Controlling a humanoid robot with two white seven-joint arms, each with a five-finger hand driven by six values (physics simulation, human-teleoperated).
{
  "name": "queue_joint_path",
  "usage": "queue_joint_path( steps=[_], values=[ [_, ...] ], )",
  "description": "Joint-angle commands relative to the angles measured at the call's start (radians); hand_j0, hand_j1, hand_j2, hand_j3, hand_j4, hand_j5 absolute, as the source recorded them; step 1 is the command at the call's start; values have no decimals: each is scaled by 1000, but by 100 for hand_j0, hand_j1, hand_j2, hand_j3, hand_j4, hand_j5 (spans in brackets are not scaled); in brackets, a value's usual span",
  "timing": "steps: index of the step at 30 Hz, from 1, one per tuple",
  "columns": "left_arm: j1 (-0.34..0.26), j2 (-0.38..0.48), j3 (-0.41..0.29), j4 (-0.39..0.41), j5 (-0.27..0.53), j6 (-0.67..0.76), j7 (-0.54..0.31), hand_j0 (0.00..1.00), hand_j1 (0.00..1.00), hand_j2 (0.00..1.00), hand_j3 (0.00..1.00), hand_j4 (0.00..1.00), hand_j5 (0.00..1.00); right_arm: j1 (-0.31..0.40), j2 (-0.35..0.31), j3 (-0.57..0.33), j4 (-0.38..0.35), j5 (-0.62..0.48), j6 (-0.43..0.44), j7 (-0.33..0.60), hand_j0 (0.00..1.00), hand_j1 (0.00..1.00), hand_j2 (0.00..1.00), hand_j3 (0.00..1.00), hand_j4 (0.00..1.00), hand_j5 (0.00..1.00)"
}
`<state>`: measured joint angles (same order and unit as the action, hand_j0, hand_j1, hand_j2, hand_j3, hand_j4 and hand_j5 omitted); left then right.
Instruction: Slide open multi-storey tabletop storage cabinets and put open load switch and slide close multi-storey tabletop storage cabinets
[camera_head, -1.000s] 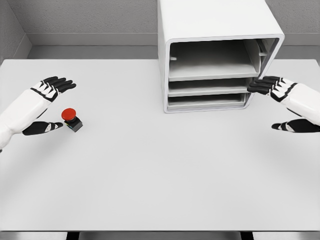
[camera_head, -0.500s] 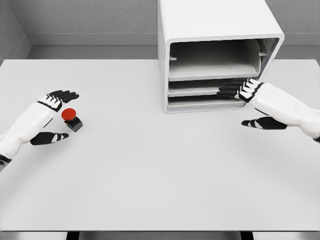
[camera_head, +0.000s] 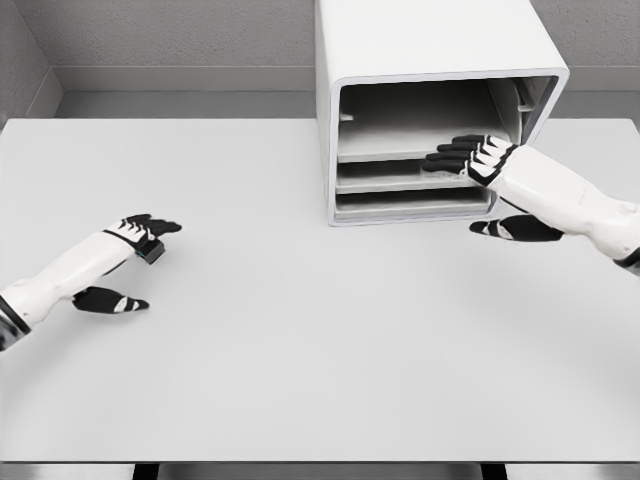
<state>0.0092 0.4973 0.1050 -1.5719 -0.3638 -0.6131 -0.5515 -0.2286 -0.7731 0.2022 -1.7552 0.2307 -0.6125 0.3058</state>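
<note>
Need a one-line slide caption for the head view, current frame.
Right hand reaches into the white cabinet at its upper tray; left hand covers the switch.

2 smooth white arms end in black-fingered hands, left hand (camera_head: 128, 236) and right hand (camera_head: 478, 160).

the table (camera_head: 300, 350) lay bare between the two hands, giving open passage across its middle and front, while the cabinet (camera_head: 430, 60) blocked the far right, its top shelf open in front and the right hand (camera_head: 480, 165) crossing the middle drawer (camera_head: 390, 178).
</note>
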Motion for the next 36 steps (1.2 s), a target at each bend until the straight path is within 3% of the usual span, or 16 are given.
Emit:
queue_joint_path(
  steps=[1, 6, 17, 19, 21, 24, 28, 32, 36],
  values=[
    [0, -6, 35, -2, 43, 2, -25, 100, 100, 100, 100, 100, 100, 0, 11, 3, 2, -5, 2, -1, 93, 93, 93, 93, 93, 93],
    [-38, -34, 67, 4, 57, 2, -59, 100, 100, 100, 100, 100, 100, -17, 14, 42, 11, -5, 2, -2, 90, 90, 90, 90, 90, 90],
    [-92, -60, 47, -5, 80, 2, -59, 100, 100, 100, 100, 100, 100, -144, 89, 98, 141, -2, 2, 6, 82, 82, 82, 82, 82, 82],
    [-136, -62, 45, 9, 82, 2, -59, 100, 100, 100, 100, 100, 100, -153, 89, 102, 152, -2, 2, 6, 82, 82, 82, 82, 82, 82],
    [-144, -62, 45, 20, 101, 2, -59, 100, 100, 100, 100, 100, 100, -153, 109, 102, 160, 2, 2, 6, 82, 82, 82, 82, 82, 82],
    [-169, -49, 5, 58, 181, 2, -59, 100, 100, 100, 100, 100, 100, -163, 137, 102, 169, 15, 2, 33, 81, 81, 81, 81, 81, 81],
    [-221, -49, 7, 125, 183, 2, -59, 100, 100, 100, 100, 100, 100, -169, 167, 108, 177, 30, 2, 35, 81, 81, 81, 81, 81, 81],
    [-216, -17, -42, 127, 186, 2, -59, 100, 100, 100, 100, 100, 100, -190, 169, 131, 218, 33, 2, 35, 81, 81, 81, 81, 81, 81],
    [-213, -14, -47, 121, 192, 2, -59, 100, 100, 100, 100, 100, 100, -221, 184, 135, 273, 35, 2, 36, 81, 81, 81, 81, 81, 81]
  ],
)
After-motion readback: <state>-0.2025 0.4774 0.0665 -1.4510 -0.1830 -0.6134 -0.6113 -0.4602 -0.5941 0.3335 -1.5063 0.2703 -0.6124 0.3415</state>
